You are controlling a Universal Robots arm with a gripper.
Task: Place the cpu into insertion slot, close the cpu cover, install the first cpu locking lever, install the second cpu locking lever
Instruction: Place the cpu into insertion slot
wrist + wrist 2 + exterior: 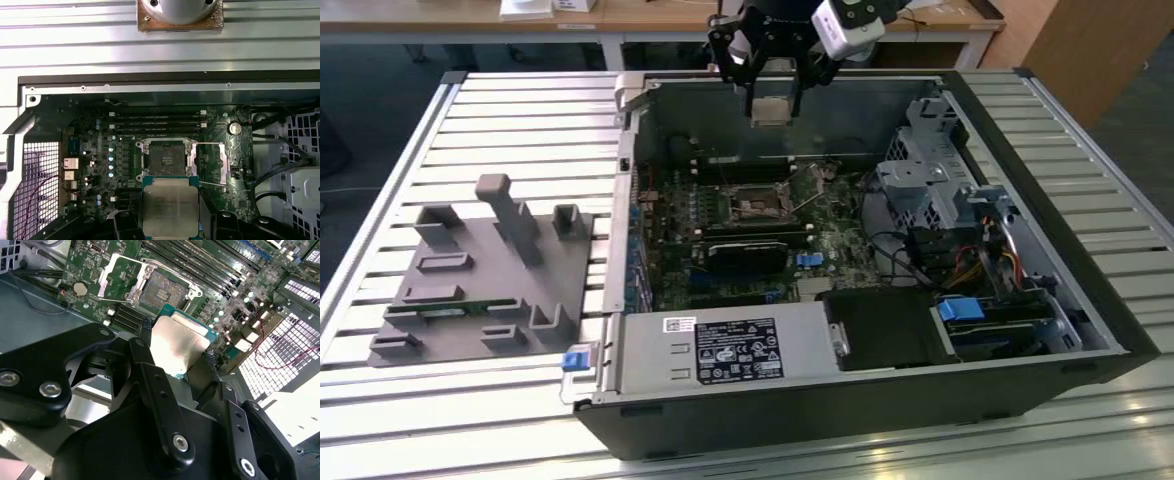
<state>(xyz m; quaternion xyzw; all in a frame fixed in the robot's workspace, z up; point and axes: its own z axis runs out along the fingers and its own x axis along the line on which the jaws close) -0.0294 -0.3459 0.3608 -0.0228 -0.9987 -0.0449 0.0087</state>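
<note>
Exterior view first: find the hand [773, 98] high at the far side of the open computer case [854, 420] on the slatted counter [520, 110], closed on the cpu [771, 112] and carrying it well above the green motherboard [674, 230], apart from the insertion slot [757, 208]. Turn to the second wrist view for the grip: two black fingers [146, 335] pinching opposite edges of the chip, silver top towards the camera, green border showing along one side. Judge the socket ready to receive: dark centre bare, cpu cover [116, 274] swung back beside it and off the opening. Use the first wrist view for alignment, with chip and socket rim seemingly near square to one another; trim out any twist before going down, not after. Match the chip's keyed corner to the socket's, a detail too small to confirm here. Centre over the opening, then descend straight and slowly, chip level, never sliding sideways across the contacts. Expect a drop-in fit, so apply no downward force; loosen the fingers only once seated flat inside the rim. Mind the raised cover alongside, a likely snag for a finger on the way in, and approach from the side away from it.
</note>
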